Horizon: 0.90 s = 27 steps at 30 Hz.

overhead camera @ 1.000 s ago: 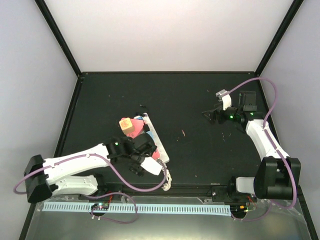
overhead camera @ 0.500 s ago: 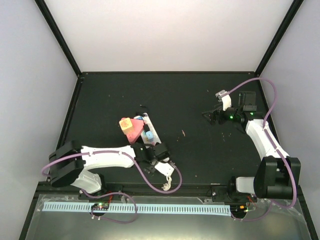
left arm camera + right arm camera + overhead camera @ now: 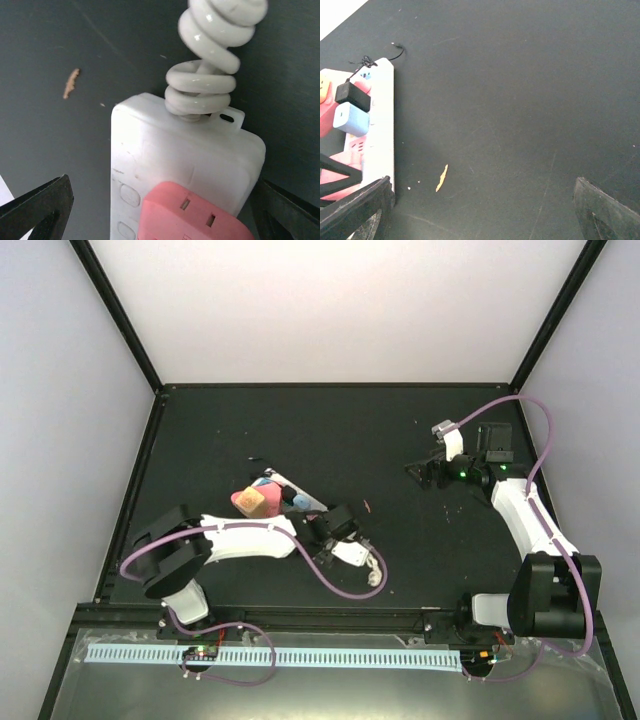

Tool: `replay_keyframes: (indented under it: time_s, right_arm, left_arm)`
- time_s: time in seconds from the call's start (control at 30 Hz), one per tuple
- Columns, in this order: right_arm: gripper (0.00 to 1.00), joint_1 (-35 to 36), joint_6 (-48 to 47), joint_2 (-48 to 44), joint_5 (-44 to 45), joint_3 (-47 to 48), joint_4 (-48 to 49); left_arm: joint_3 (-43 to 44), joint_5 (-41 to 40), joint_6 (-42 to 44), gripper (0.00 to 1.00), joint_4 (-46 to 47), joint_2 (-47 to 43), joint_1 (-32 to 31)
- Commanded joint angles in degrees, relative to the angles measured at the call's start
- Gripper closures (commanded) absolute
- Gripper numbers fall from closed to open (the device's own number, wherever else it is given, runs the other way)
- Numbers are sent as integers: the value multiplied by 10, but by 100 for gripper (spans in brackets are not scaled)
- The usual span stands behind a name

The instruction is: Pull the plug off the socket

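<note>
The socket (image 3: 352, 552) is a long white power strip lying slantwise at left centre. A black plug (image 3: 352, 96), a light blue plug (image 3: 351, 120) and a bulky pink and yellow plug (image 3: 253, 502) sit in it. My left gripper (image 3: 335, 530) is open and straddles the strip's cord end. In the left wrist view the socket (image 3: 170, 150) fills the space between the wide fingers, with a pink outlet face (image 3: 195, 215) below and the coiled white cord (image 3: 210, 60) above. My right gripper (image 3: 425, 472) is open over bare mat at the far right. It faces the socket (image 3: 382, 125) from a distance.
A small orange scrap (image 3: 367, 506) lies on the black mat just right of the strip. The coiled cord (image 3: 375, 565) trails toward the front edge, next to the left arm's purple cable (image 3: 340, 588). Black frame rails border the mat.
The left arm swept right, and the strip turned with it, its cord end swinging rightward and away from the front edge. The plugged end shifted slightly left. The right arm stayed put.
</note>
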Motion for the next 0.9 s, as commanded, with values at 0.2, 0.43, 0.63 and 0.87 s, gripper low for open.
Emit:
replay_keyframes:
  time_s: [0.2,0.43,0.63,0.87]
  right_arm:
    - [0,-2,-3,-7,12,6,-1]
    - [0,-2,-1,2,0,7,0]
    - [0,-1,4,22,-55,11,-12]
    - [13,41,33,60,-86,40,-25]
  left_arm:
    - [165,31,-59,1,13,113,44]
    - [232,96,-94,1,-62,111,50]
    - [168,154,-92,1,-106,-1,58]
    - [62,174,-91,1,-122,-123,93]
